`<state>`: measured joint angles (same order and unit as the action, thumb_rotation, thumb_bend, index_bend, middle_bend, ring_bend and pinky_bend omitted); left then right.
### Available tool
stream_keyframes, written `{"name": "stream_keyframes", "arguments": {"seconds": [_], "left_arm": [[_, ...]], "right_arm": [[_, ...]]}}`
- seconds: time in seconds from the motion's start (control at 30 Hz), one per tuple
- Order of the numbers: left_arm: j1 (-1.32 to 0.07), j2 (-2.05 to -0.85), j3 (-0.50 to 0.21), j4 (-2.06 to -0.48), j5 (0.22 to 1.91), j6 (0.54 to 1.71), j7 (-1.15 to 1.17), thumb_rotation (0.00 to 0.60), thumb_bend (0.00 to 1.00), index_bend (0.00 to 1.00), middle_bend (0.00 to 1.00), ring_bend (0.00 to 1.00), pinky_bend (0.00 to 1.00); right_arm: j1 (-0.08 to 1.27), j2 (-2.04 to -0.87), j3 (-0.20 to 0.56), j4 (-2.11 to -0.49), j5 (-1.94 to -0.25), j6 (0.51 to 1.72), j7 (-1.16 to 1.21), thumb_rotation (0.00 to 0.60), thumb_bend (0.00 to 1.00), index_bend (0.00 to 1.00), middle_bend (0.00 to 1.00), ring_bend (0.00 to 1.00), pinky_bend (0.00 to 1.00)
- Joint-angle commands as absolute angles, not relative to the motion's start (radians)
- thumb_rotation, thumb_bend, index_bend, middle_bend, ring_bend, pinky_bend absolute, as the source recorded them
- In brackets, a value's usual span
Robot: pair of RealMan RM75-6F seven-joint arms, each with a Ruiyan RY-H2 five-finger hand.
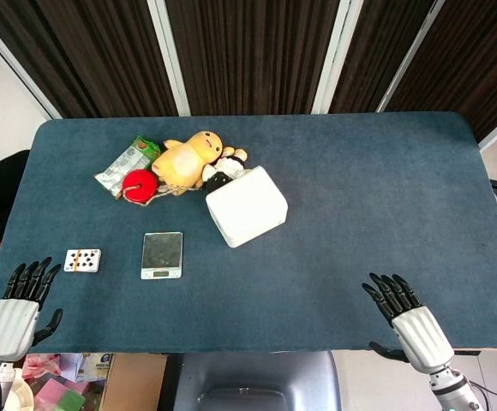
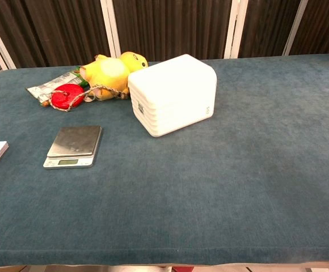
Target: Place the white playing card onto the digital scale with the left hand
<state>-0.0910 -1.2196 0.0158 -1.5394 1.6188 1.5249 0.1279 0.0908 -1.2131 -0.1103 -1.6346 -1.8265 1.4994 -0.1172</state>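
Head view: the white playing card lies flat on the table, just left of the digital scale.
The left hand waits near and left of the card, fingers apart, holding nothing, well placed to reach; the right hand rests likewise, well apart.

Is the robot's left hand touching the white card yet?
Apart. The head view shows blue table between the left hand and the white card; its fingers stop short of it.

head view: you look steeply down over the whole table | chest view: low, forward, closer | shared: scale, white box
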Motion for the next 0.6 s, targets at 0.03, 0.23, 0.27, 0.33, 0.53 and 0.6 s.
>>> {"name": "stream_keyframes", "arguments": {"seconds": [0.03,0.23,0.27,0.33,0.53,0.6], "left_arm": [[-0.092,-1.22,0.018,-1.542,1.62,1.521,0.123,0.6,0.38,0.03,0.0,0.0,0.0],[-0.131,-1.253,0.05,-1.519,1.622,1.414,0.026,0.6,0.38,0.11,0.0,0.0,0.0],[-0.141,-1.272,0.048,-1.499,1.617,1.395,0.016,0.6,0.38,0.14,0.0,0.0,0.0],[-0.164,-1.313,0.038,-1.45,1.618,1.369,0.003,0.6,0.38,0.19,0.0,0.0,0.0],[-0.236,-1.427,0.001,-1.346,1.601,1.289,0.006,0.6,0.39,0.29,0.0,0.0,0.0],[-0.256,-1.442,0.001,-1.343,1.591,1.252,0.007,0.6,0.43,0.32,0.0,0.0,0.0]], "right_arm": [[0.09,-1.211,-0.111,-1.636,-1.828,1.501,-0.116,0.6,0.11,0.0,0.0,0.0,0.0],[0.09,-1.202,-0.123,-1.637,-1.846,1.503,-0.101,0.6,0.11,0.0,0.0,0.0,0.0],[0.092,-1.202,-0.124,-1.636,-1.848,1.5,-0.1,0.6,0.11,0.0,0.0,0.0,0.0],[0.097,-1.201,-0.127,-1.635,-1.849,1.489,-0.095,0.6,0.11,0.0,0.0,0.0,0.0],[0.106,-1.201,-0.128,-1.638,-1.846,1.471,-0.092,0.6,0.11,0.0,0.0,0.0,0.0],[0.105,-1.204,-0.127,-1.637,-1.842,1.468,-0.099,0.6,0.11,0.0,0.0,0.0,0.0]]}}
